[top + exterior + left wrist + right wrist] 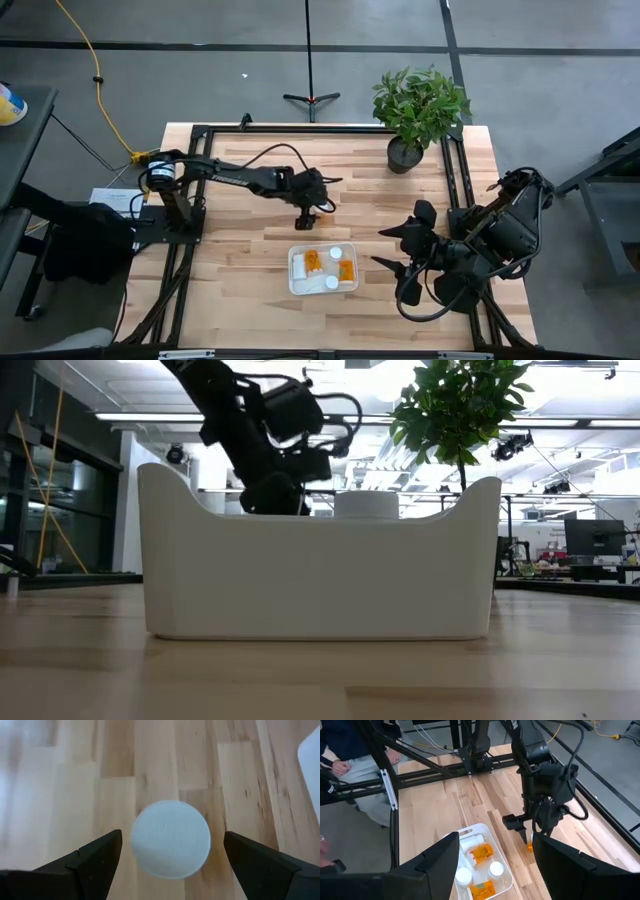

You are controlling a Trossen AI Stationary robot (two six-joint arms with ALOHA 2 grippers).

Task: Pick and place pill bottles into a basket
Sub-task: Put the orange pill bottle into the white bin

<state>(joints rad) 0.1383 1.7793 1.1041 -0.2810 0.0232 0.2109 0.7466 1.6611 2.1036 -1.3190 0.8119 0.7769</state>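
One pill bottle [170, 839] stands upright on the wooden table, just beyond the far edge of the white basket [296, 285]. I see its round white cap from above, and its orange body shows in the right wrist view [530, 845]. My left gripper [172, 840] hangs over it, open and pointing down, with one finger on each side of the cap and a gap to both. The basket [496, 840] holds several bottles [314, 262], some lying and some upright. One cap [365, 505] shows above the basket's rim. My right gripper [386, 250] is open and empty, to the right of the basket.
A potted plant [405, 150] stands at the table's far right. Dark frame rails [450, 170] run along the table's sides. A person's hand [340, 766] shows beyond the table's left side. Bare wood lies between the basket and the near edge.
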